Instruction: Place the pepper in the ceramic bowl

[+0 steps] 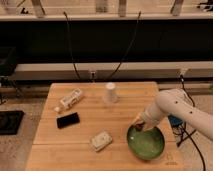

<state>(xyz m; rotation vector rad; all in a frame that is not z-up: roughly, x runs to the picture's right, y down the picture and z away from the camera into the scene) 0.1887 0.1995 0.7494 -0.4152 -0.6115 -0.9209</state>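
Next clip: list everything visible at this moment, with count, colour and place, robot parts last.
ceramic bowl: 1, glossy green, table's front right.
pepper: 1, small dark reddish lump, at the gripper over the bowl's back-left rim.
cup: 1, white, table's back centre.
phone: 1, black, flat, left side.
packet: 1, whitish, back left.
small box: 1, pale, front centre.
table: 1, light wood.
cables: 2, black, hanging behind.
arm: 1, white, from the right.
gripper: 1, at the bowl's back-left rim.

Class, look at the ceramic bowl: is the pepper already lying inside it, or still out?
Cannot tell for sure. The gripper is at the ceramic bowl's back-left rim with a small dark lump, likely the pepper; the visible interior is plain green.
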